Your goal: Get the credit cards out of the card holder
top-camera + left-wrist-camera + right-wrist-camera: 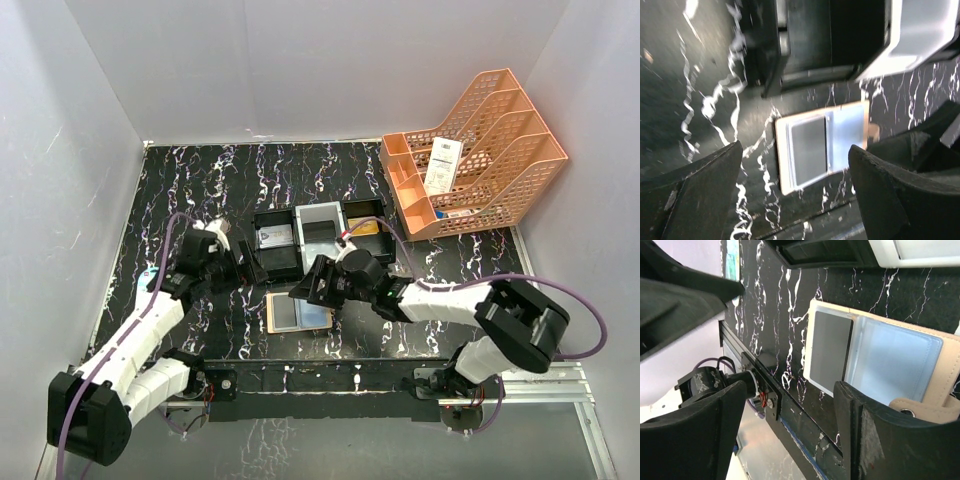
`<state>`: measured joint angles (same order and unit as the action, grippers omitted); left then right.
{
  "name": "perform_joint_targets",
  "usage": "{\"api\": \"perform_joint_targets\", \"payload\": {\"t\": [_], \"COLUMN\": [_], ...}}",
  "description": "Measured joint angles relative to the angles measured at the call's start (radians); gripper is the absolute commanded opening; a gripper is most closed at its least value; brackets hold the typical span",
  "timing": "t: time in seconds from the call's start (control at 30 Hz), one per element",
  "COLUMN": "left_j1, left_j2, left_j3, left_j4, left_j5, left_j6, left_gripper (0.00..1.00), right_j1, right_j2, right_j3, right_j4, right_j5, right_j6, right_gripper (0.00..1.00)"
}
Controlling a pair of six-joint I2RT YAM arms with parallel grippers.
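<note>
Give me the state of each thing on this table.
card holder, lying open flat, grey card in one slot.
tray, silvery card in left compartment, gold card in right.
file rack, upright, receipt inside.
left gripper, open, empty.
right gripper, open, empty, over the card holder.

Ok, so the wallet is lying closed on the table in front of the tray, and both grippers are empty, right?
Not closed: the right wrist view shows the wallet lying open, a grey card in one slot. It is on the table in front of the tray, and the left gripper and right gripper are empty.
</note>
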<state>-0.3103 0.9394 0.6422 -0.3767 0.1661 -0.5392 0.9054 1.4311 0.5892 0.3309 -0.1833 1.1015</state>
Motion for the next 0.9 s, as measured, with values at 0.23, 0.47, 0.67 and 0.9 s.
{"api": "perform_joint_targets", "payload": {"t": [0.23,0.47,0.67,0.9], "left_j1": [-0.002,-0.018,-0.061,-0.117], "left_j2": [0.000,0.003,0.031,0.077], "left_j3": [-0.132,-0.153,-0.153,-0.154], "left_j4": [0.058,0.086,0.104,0.126], "left_j5": [0.172,0.224,0.231,0.225], "left_j6": [-0.117,-0.161,-0.179,-0.218], "left_gripper": [0.66,0.55,0.51,0.34], "right_j1": [0.003,0.004,0.004,0.004], "right_j2": [0.132,0.212,0.245,0.275], "right_j3": [0.051,0.068,0.068,0.085], "right_j4": [0.018,0.040,0.039,-0.008], "right_j5": [-0.071,-0.102,-0.104,-0.100], "right_j6": [0.027,0.055,0.060,0.061], "right_gripper": [0.47,0.41,0.36,0.33]}}
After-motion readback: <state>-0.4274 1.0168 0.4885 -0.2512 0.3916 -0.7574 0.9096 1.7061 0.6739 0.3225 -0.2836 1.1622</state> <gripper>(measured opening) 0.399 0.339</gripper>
